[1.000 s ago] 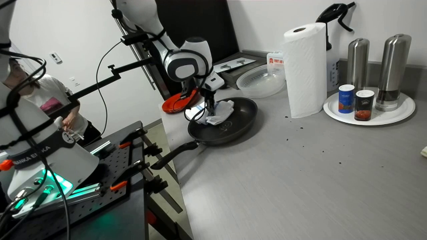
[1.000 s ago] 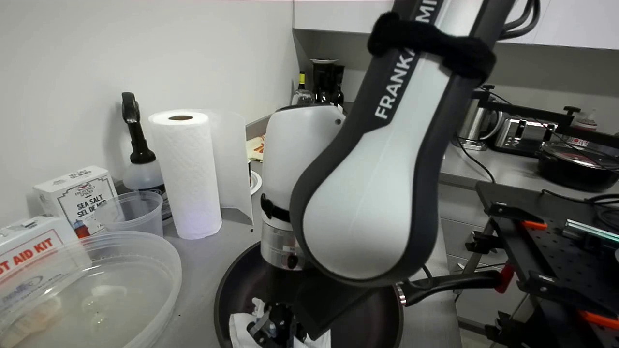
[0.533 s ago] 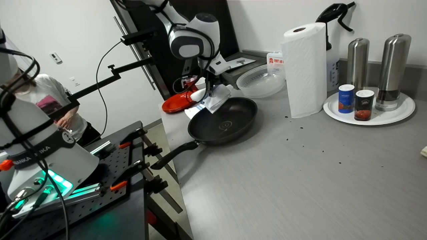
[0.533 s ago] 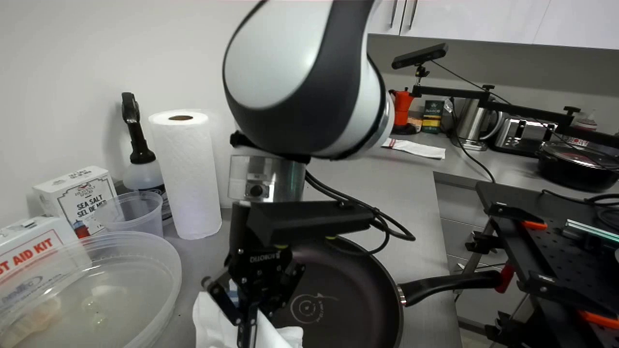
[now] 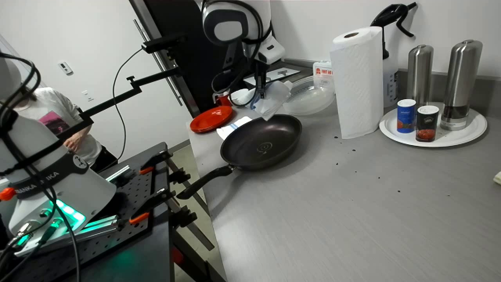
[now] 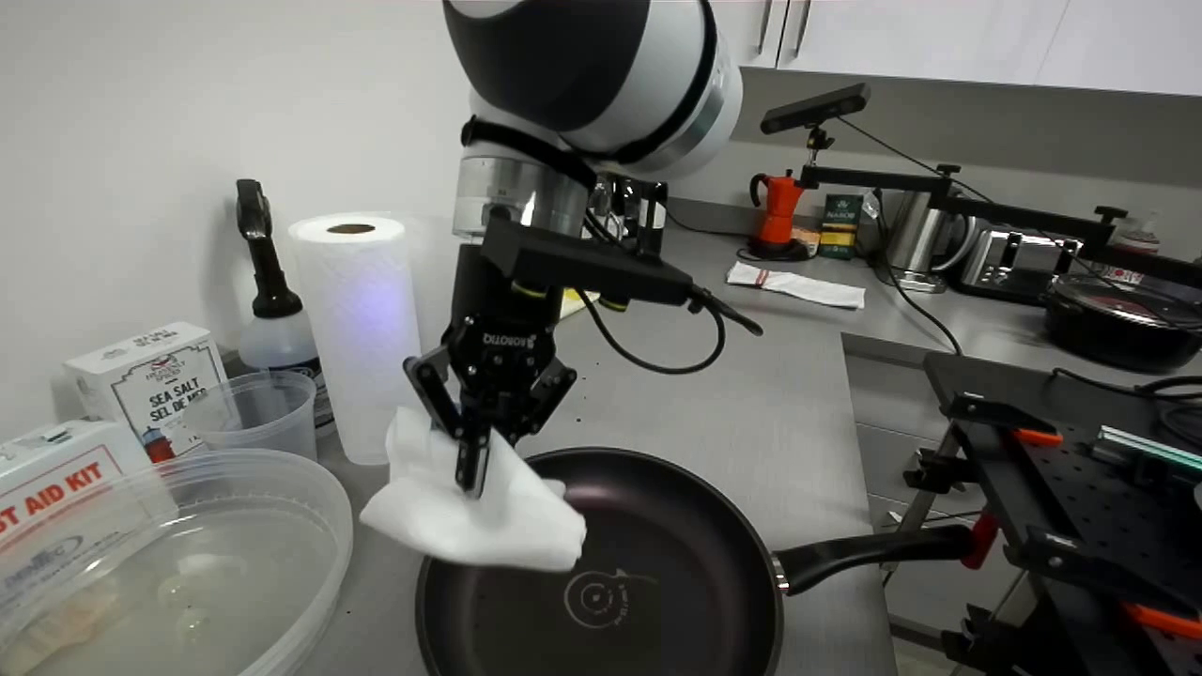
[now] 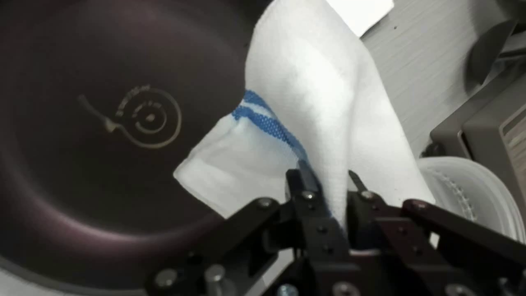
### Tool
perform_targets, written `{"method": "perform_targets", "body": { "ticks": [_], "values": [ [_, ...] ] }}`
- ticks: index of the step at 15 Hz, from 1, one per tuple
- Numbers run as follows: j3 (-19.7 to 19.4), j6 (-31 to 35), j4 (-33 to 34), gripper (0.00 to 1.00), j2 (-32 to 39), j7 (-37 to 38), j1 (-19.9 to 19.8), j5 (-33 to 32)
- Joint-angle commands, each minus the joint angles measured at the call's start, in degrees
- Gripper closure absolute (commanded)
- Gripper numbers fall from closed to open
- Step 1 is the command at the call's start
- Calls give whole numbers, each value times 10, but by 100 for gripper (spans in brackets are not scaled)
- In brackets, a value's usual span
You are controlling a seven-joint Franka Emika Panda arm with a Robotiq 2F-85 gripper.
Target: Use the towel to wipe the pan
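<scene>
1. My gripper (image 7: pixel 328 172) is narrow, a fold of the towel (image 6: pixel 502 530) pinched between its fingers (image 7: pixel 303 179).
2. The towel hangs in the air at the rim of the pan (image 6: pixel 657 601), on the side away from the handle (image 6: pixel 873 556), partly over the pan, partly outside; whether a corner brushes the rim, I cannot tell.
3. I judge it light, soft and limp: it should drape and fold under a push, with nothing in it to break.
4. The pan's inside looks glossy, so cloth should slide easily there; a thin pinch may slip if I press hard.
5. The best hold, I think, is this bunched part by the blue stripes (image 7: pixel 271 125), leaving loose cloth below to wipe with.
6. Crumpled like this, the towel shows no clean long axis: in the wrist view its main fold runs up from my fingertips, while a loose corner points in over the pan.
7. The pan's long axis follows its handle, which reaches past the edge of the counter (image 5: pixel 336 211) toward my base (image 5: pixel 84 188).
</scene>
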Motion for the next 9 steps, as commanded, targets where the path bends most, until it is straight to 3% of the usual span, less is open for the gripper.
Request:
{"method": "perform_targets", "body": {
  "ticks": [1, 9],
  "values": [
    [-68, -28, -6, 97, -41, 3, 13, -37],
    [-185, -38, 8, 97, -40, 27, 0, -117]
  ]
}}
